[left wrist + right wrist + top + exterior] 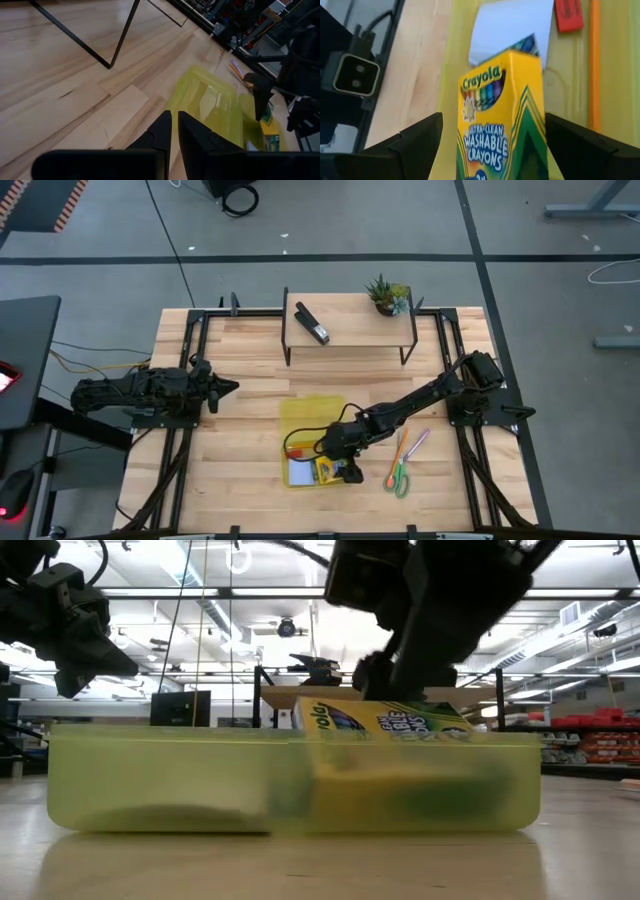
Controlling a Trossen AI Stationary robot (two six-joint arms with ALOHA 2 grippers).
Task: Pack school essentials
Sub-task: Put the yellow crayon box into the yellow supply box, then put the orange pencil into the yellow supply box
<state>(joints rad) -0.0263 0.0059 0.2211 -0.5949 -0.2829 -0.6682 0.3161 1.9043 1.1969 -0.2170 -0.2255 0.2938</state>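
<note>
Crayon box: yellow-green cardboard, between the spread fingers of the right gripper, which clear both its sides; it rests tilted inside the yellow case. Judged light, stiff, crushable; best held across its broad faces. Beyond the gripper: pale notepad, red eraser, orange pencil. Left gripper: pressed together, idle, well apart.

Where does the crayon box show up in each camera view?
High view: crayon box at the near end of the yellow case, under the right gripper.
Low view: centre, sticking up above the case wall.
Left wrist view: far right edge.
Right wrist view: centre, between the open jaws.
Shared landmark: the yellow case.
</note>
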